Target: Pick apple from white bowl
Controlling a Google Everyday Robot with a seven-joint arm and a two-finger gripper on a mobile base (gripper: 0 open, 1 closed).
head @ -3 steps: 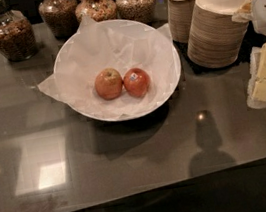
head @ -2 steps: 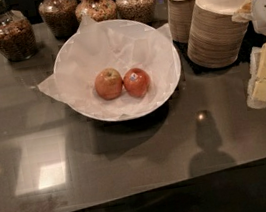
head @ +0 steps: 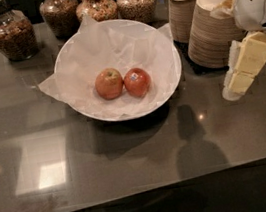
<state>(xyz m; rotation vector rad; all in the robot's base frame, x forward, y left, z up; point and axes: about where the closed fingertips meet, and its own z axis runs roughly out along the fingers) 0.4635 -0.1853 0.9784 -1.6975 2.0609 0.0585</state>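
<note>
Positioned at the right edge of the view, the gripper [head: 239, 76] is seen hanging below a white arm housing [head: 257, 0], above the dark counter [head: 132, 164] and just in front of the stacks of tan paper bowls [head: 210, 39]. Nothing is held by it and nothing is seen to be touched by it; whether it is spread or pressed together cannot be told from this angle. It is kept well apart from the white bowl [head: 173, 88], which is set near the middle of the counter and lined with crumpled white paper [head: 80, 61] that spills over the left rim.

Two apples are found side by side in the bottom of the bowl, touching or nearly so. The apple [head: 109, 83], larger and paler with a yellowish blush and its stem dimple turned upward, is placed on the left. A smaller redder apple [head: 137, 82] with a blue sticker is placed on its right.

Four glass jars [head: 9, 32] filled with brown contents are lined up along the far edge of the counter behind the bowl.
</note>
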